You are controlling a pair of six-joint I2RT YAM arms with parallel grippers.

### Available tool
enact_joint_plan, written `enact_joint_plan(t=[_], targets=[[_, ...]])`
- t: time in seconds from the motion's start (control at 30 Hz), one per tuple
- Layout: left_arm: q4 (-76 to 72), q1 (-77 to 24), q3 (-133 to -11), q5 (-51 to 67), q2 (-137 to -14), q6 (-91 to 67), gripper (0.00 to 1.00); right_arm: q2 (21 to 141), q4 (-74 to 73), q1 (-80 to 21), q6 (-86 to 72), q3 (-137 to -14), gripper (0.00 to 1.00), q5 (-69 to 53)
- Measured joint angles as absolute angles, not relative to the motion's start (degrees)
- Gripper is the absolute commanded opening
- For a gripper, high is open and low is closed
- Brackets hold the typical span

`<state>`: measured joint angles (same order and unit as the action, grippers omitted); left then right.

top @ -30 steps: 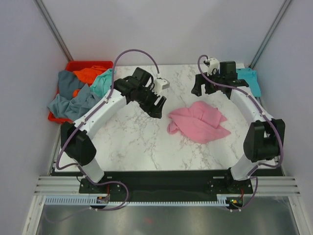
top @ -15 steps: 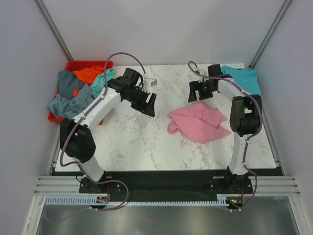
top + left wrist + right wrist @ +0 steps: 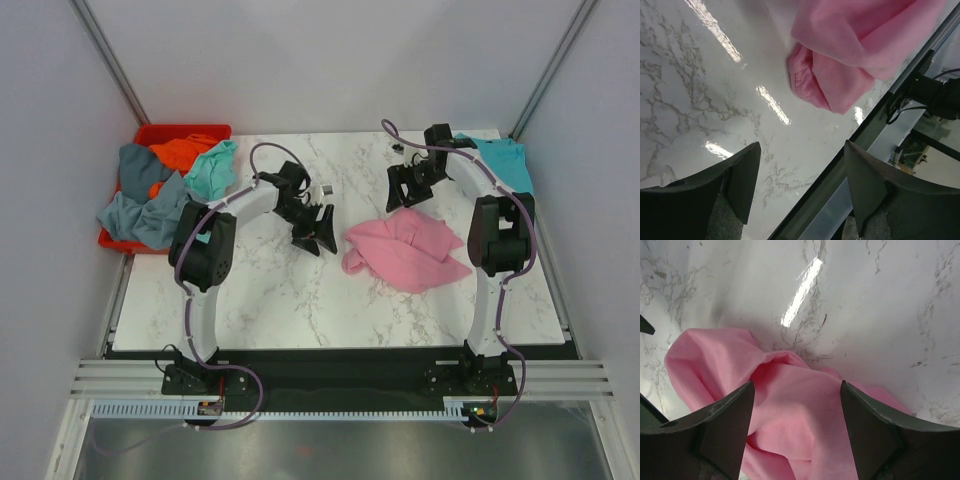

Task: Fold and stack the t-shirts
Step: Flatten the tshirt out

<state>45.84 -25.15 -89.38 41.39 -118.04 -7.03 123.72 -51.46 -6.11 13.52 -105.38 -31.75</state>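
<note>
On the table [image 3: 250, 290], closing in now from both sides on the crumpled pink shirt [image 3: 405, 250] right of centre, with left gripper [image 3: 318, 232] and right gripper [image 3: 406, 194] spread and empty, likely preparing to flatten it.

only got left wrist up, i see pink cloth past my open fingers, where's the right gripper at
Observer: The right gripper hangs over the far edge of the pink t-shirt, jaws open, nothing pinched.
Operator: ok is any other shirt out on the table
Observer: Yes, a teal t-shirt lies at the far right corner of the table.
</note>
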Motion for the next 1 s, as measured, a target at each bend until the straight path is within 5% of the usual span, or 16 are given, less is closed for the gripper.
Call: enact_joint_plan(t=[0.53,0.73,0.9,1.0], targets=[[41.6,-30.0,-92.7,50.6,-128.2,-12.8,0.62,123.7,-56.0,-6.1,16.3,-103.8,0.82,-31.2],[41.4,-32.0,-92.7,51.6,-130.2,-13.2,0.44,123.7,-56.2,-5.9,16.3,-103.8,0.84,-31.2],[41.5,-31.9,-93.9,51.5,-131.4,-13.3,0.02,123.6,-56.2,-5.4,16.2,-103.8,0.84,-31.2],[41.7,-31.8,-95.2,50.6,-131.5,-13.0,0.02,123.4,-56.1,-5.1,16.0,-103.8,0.84,-31.2]])
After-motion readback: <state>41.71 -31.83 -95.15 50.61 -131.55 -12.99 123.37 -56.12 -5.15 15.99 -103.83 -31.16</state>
